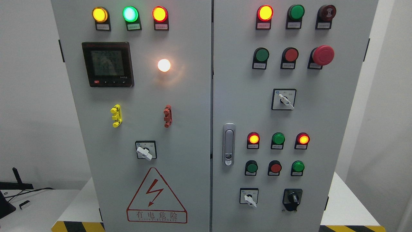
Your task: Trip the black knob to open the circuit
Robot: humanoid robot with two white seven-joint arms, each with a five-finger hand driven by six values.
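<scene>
The black knob (pixel 292 198) sits low on the right door of a grey electrical cabinet (pixel 193 129), near the bottom right corner. It is a small black rotary switch on a black base plate, with its handle standing roughly upright. Left of it is a white-handled selector switch (pixel 249 197). Neither of my hands nor any arm shows in the head view.
The cabinet face carries lit indicator lamps, push buttons, a red mushroom stop button (pixel 323 55), a door latch (pixel 229 144), a meter display (pixel 107 64) and two more white selector switches (pixel 284 99) (pixel 145 150). A white platform with hazard striping lies below. Cables lie on a table at the left.
</scene>
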